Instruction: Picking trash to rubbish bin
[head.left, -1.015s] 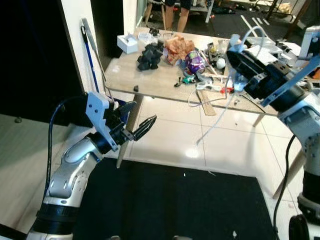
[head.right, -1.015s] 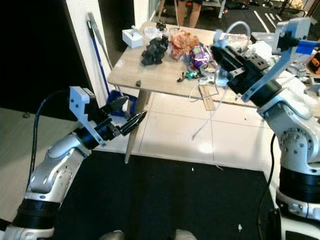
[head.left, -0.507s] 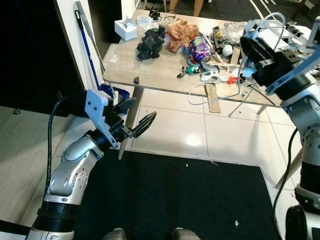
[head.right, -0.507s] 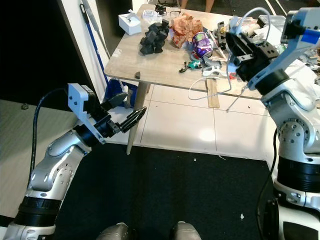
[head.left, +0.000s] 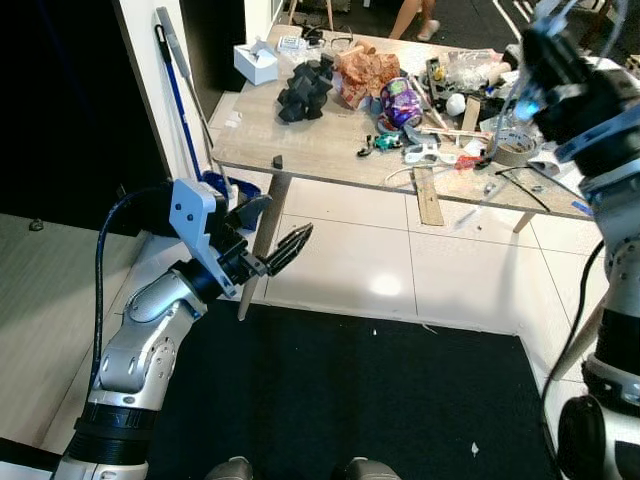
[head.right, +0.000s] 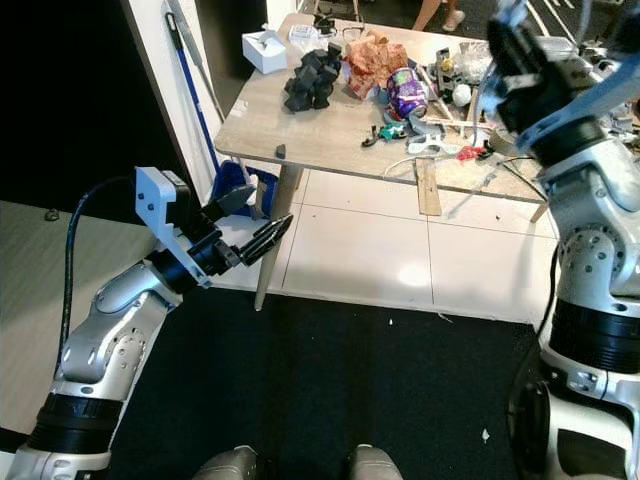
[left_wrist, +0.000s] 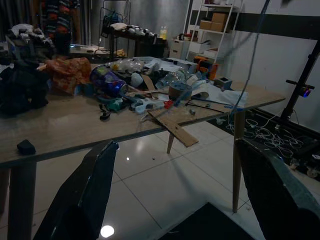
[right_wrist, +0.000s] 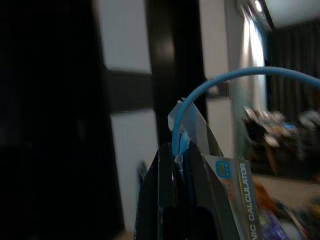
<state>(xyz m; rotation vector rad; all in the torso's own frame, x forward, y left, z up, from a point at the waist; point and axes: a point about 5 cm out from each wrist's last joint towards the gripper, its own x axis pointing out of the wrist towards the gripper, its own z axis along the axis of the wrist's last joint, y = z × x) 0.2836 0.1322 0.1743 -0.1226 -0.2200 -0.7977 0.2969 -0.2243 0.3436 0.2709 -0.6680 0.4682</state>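
Observation:
The wooden table (head.left: 300, 150) carries the trash: a black crumpled lump (head.left: 305, 90), an orange crumpled bag (head.left: 365, 72), a purple packet (head.left: 400, 100) and small bits. My right gripper (head.left: 538, 40) is raised high over the table's right end. In the right wrist view it (right_wrist: 176, 150) is shut on a light blue cable (right_wrist: 225, 80) together with a clear plastic pack (right_wrist: 232, 185) printed "CALCULATOR". My left gripper (head.left: 278, 228) hangs open and empty in front of the table's near left leg, above tabletop height.
A white box (head.left: 255, 62) sits at the table's far left and a tape roll (head.left: 517, 148) at its right. A wooden plank (head.left: 428, 195) juts over the front edge. A blue-handled broom (head.left: 180, 90) leans on the wall. A person's legs (head.left: 415, 15) stand beyond the table. A black mat (head.left: 350, 400) lies underfoot.
My right arm has risen up and to the right, drawing the blue cable up with it. The left arm has kept its pose. The camera has shifted slightly.

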